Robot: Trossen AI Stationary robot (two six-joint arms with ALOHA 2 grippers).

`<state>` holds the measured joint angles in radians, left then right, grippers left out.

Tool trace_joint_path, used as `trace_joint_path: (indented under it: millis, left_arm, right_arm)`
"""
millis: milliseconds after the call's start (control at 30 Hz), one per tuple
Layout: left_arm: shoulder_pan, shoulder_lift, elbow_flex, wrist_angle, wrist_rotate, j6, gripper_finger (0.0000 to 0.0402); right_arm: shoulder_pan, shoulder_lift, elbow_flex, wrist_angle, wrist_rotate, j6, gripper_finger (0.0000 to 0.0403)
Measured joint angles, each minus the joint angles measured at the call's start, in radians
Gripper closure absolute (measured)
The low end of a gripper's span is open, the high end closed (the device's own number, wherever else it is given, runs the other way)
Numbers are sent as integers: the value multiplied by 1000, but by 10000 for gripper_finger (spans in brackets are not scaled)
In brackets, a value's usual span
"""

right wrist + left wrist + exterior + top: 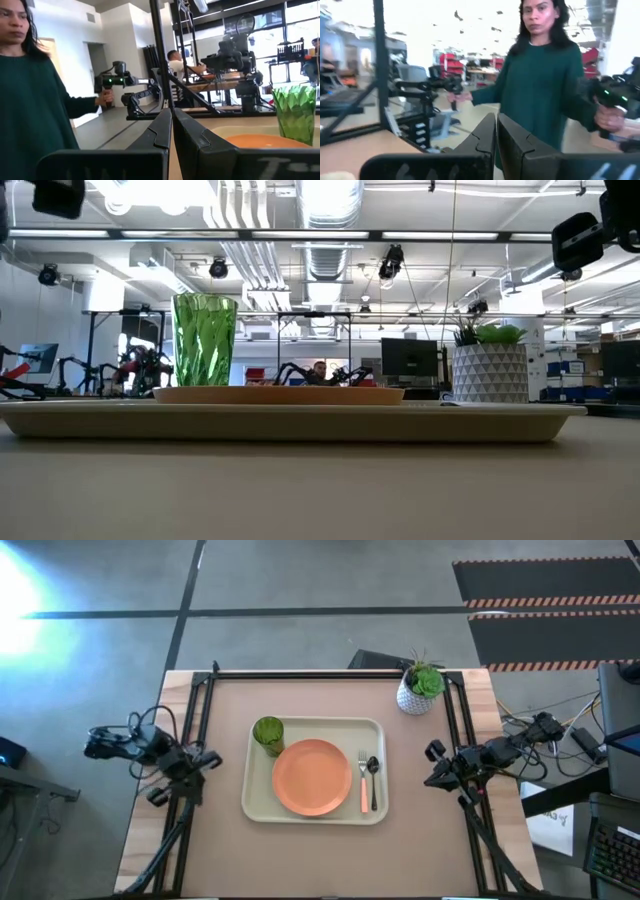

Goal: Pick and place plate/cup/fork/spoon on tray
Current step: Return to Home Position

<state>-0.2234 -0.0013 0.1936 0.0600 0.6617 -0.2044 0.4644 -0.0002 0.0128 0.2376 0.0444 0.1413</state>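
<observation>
Low view: fork and spoon can't be made out, lost behind the raised rim of the tray [300,423]. Plate [280,394] shows edge-on only, a thin orange band. Cup [204,340] stands upright on the tray. White potted plant [490,372] sits off the tray, beyond it.

High view: tray is centred on the table [220,860] and holds all four pieces. Cup is in the far-left corner, just beside the plate; contact can't be told. Plate is mid-tray. Fork [363,785] and spoon [373,778] lie parallel, right of the plate, handles toward the near edge.

Left gripper [496,120] is by the table's left edge and right gripper [172,116] by its right edge, both well apart from the tray. Each has its fingers clenched together on nothing.

Person [540,85] in a green sweater is on the near side of the table, partly cut off, holding a handheld device [112,80].
</observation>
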Motion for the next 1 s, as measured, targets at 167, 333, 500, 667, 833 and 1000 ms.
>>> trace_joint_path:
  millis: [167,333,500,667,833,1000]
  left_arm:
    - [1,0,-114,107,-121,2,402]
    - [1,0,-184,180,-148,43,402]
    - [1,1,-185,173,-148,88,402]
    - [1,5,-185,121,-226,131,402]
    - [1,5,-186,45,-333,164,402]
    - [1,5,-187,-11,-463,214,402]
  right_arm:
    - [0,0,0,0,-1,23,394]
    - [0,0,0,-1,-19,9,394]
    - [0,0,-1,-21,-18,-48,394]
    - [0,1,-1,-43,63,-109,394]
    - [0,2,-1,-86,144,-110,394]
    - [0,2,-1,-131,303,-157,394]
